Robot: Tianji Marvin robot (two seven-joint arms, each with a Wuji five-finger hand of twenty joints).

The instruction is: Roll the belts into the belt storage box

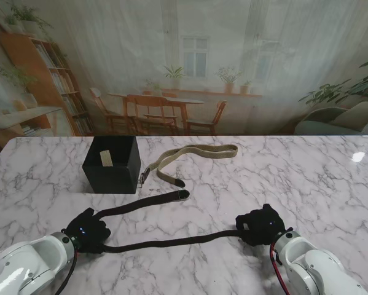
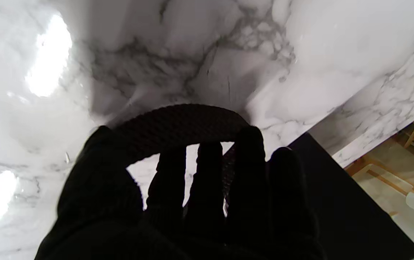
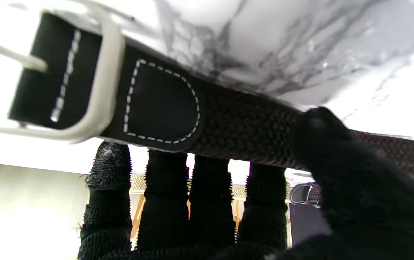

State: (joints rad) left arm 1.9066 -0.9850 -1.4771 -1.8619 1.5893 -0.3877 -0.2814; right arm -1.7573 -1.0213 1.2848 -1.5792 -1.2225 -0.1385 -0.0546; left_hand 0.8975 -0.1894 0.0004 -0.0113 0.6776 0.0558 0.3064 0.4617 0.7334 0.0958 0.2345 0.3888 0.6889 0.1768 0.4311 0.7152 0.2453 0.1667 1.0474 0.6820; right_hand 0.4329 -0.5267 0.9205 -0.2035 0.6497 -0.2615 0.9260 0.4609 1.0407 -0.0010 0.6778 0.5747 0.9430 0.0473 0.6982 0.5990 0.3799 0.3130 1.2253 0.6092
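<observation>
Hands both loosening on the dark belt (image 1: 165, 243): left hand (image 1: 85, 231) at its bend, right hand (image 1: 260, 226) at the buckle end. Black box (image 1: 112, 165) stood far left on the worktop (image 1: 282, 184), tan belt (image 1: 193, 157) beside it.

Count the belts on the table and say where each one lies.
2. The dark belt lies nearest me, folded at the left hand, its buckle end in the right hand. The tan belt lies farther off, right of the storage box.
</observation>
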